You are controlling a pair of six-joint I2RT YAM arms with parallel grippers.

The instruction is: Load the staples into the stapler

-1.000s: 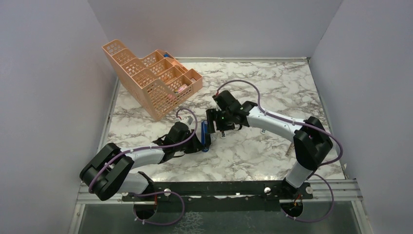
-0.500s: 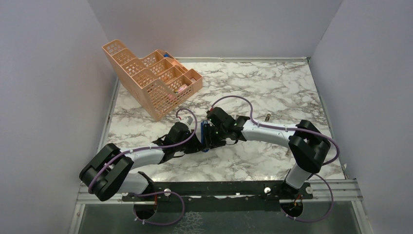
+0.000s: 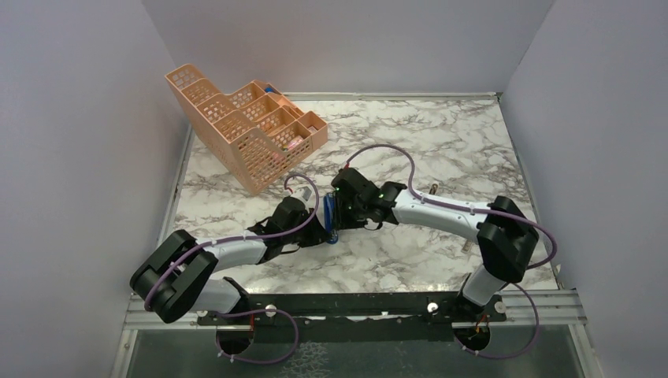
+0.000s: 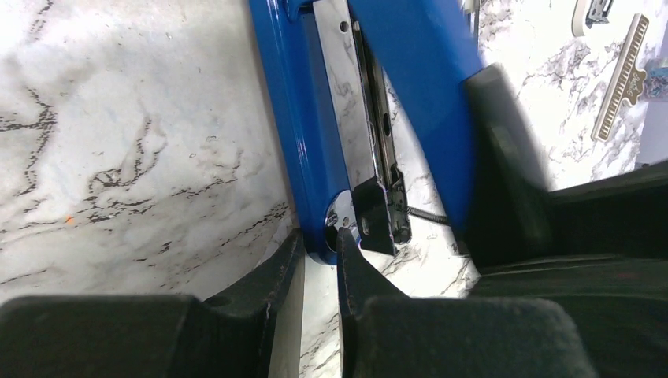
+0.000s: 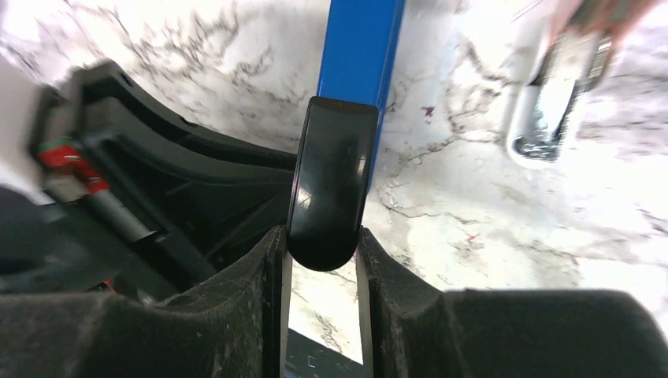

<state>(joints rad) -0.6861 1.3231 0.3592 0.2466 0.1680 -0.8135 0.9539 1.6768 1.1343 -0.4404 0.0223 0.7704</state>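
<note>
The blue stapler [image 3: 330,218] lies hinged open between the two arms at the table's middle. In the left wrist view its blue base [image 4: 291,118] and silver channel [image 4: 354,118] run away from me, with the blue top arm [image 4: 425,94] lifted to the right. My left gripper [image 4: 319,242] is shut on the near end of the blue base. In the right wrist view my right gripper [image 5: 323,246] is closed on the stapler's rounded black end [image 5: 331,185], both fingers touching it. I cannot pick out the staples in any view.
A peach mesh organiser [image 3: 244,130] stands at the back left. A thin ribbed tan strip [image 4: 622,79] and a small whitish object [image 4: 595,12] lie on the marble to the right. A blurred silvery-white item [image 5: 551,102] lies beyond the right gripper.
My right gripper slid left onto the stapler and closed its fingers on the black end. The left gripper kept its hold and stayed put.
</note>
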